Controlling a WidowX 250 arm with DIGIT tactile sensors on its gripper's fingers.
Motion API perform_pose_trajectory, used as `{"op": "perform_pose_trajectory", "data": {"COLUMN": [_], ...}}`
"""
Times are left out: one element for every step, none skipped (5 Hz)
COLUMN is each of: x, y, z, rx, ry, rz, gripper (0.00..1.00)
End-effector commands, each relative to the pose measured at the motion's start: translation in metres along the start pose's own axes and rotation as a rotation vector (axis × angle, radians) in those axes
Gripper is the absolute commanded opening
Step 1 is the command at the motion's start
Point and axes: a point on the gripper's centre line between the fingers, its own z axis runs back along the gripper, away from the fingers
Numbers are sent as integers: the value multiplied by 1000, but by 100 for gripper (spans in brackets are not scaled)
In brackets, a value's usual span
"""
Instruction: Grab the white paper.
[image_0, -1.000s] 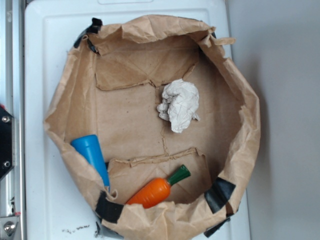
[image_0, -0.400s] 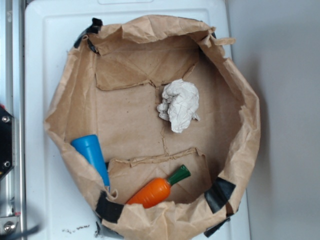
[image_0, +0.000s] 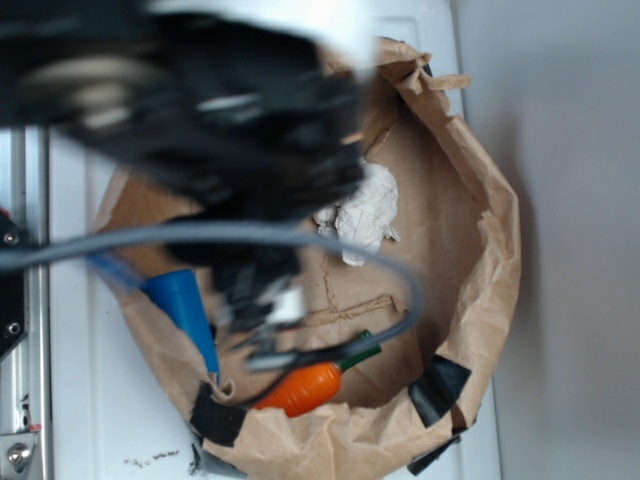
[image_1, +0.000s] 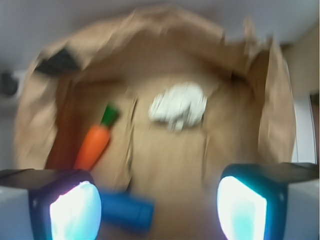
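Observation:
The white paper (image_0: 367, 208) is a crumpled off-white wad lying on the floor of the opened brown paper bag (image_0: 492, 280), right of centre. In the wrist view the white paper (image_1: 179, 104) lies ahead of the gripper (image_1: 157, 210) and apart from it. The gripper is open, and its two glowing pads (image_1: 72, 212) stand wide with nothing between them. My arm (image_0: 230, 130) shows as a dark motion-blurred mass over the bag's upper left, its edge just left of the paper.
A toy carrot (image_0: 310, 386) lies at the bag's near side and a blue cone (image_0: 184, 308) leans at its left wall. Black tape (image_0: 440, 388) marks the bag's rim. The bag sits on a white board (image_0: 90, 400). A grey cable (image_0: 395, 290) loops over the bag floor.
My arm has swung into the exterior view, fast and blurred, and now covers the bag's upper left. The paper, carrot and cone have not moved.

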Motion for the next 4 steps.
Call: {"op": "perform_pose_trajectory", "data": {"x": [7, 7, -16, -11], "y": [6, 6, 1, 6], "z": [16, 16, 0, -18], "rx": [6, 6, 33, 46], "ry": [-58, -58, -71, -70], "rz": [10, 10, 37, 34], "gripper": [100, 100, 100, 100]}}
